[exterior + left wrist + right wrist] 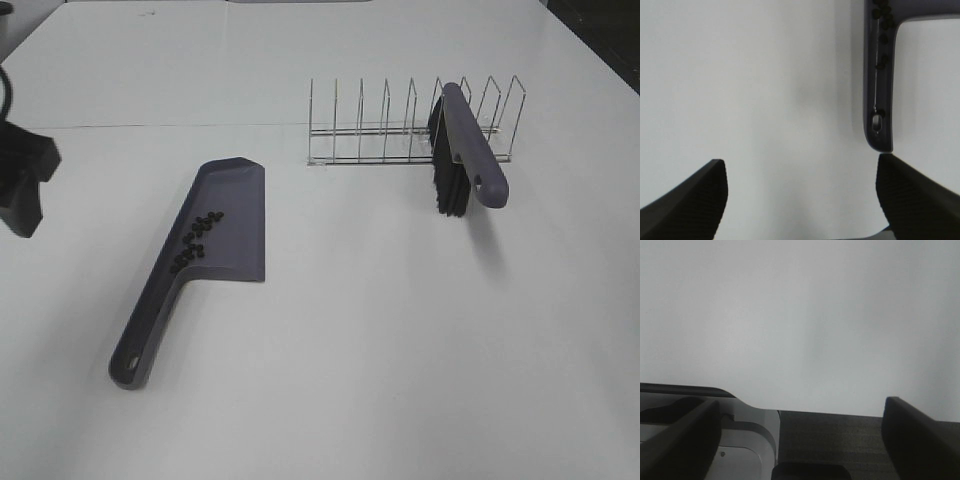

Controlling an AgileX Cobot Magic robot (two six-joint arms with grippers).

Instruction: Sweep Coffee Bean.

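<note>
A grey-purple dustpan (232, 215) lies flat on the white table, left of centre, with its handle (140, 345) toward the near edge. The coffee beans (197, 240) lie as a loose dark cluster inside the pan near its left wall. In the left wrist view the beans (882, 35) run down into the pan's handle (880, 100). My left gripper (22, 190) hangs at the far left edge, apart from the pan. Its jaws (800, 200) stand open and hold nothing. My right gripper (800, 440) is open and empty over bare table, out of the exterior high view.
A wire dish rack (410, 125) stands at the back, right of centre. A purple brush (472, 150) with black bristles (450, 185) leans against its right part. Grey-white hardware (747, 440) and a dark surface (840, 432) lie under the right gripper.
</note>
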